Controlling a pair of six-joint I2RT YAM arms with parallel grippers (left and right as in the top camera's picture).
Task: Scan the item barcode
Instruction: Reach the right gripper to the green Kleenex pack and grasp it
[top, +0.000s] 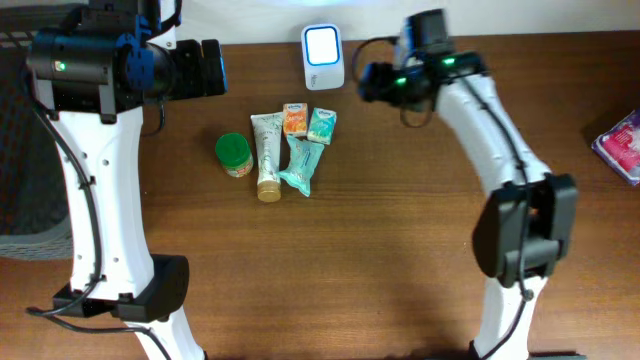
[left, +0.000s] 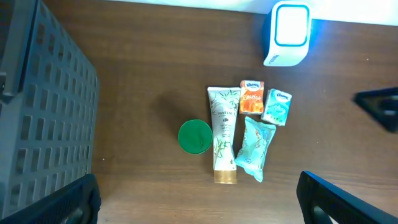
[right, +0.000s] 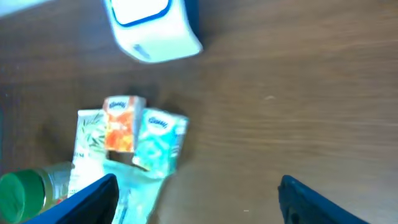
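Observation:
A white barcode scanner (top: 323, 57) with a lit blue-white face stands at the table's back edge; it also shows as the scanner (left: 286, 33) and the scanner (right: 154, 28). Below it lie the items: an orange tissue pack (top: 295, 119), a teal tissue pack (top: 322, 125), a white tube with a gold cap (top: 267, 155), a teal pouch (top: 301, 166) and a green-lidded jar (top: 234, 154). My right gripper (right: 196, 202) hovers open, right of the scanner, nothing between its fingers. My left gripper (left: 199, 205) hangs open high at the left.
A dark grey slatted crate (left: 37, 118) stands at the table's left edge. A pink-and-white packet (top: 622, 143) lies at the far right edge. Bare brown wood (top: 360, 260) fills the front half of the table.

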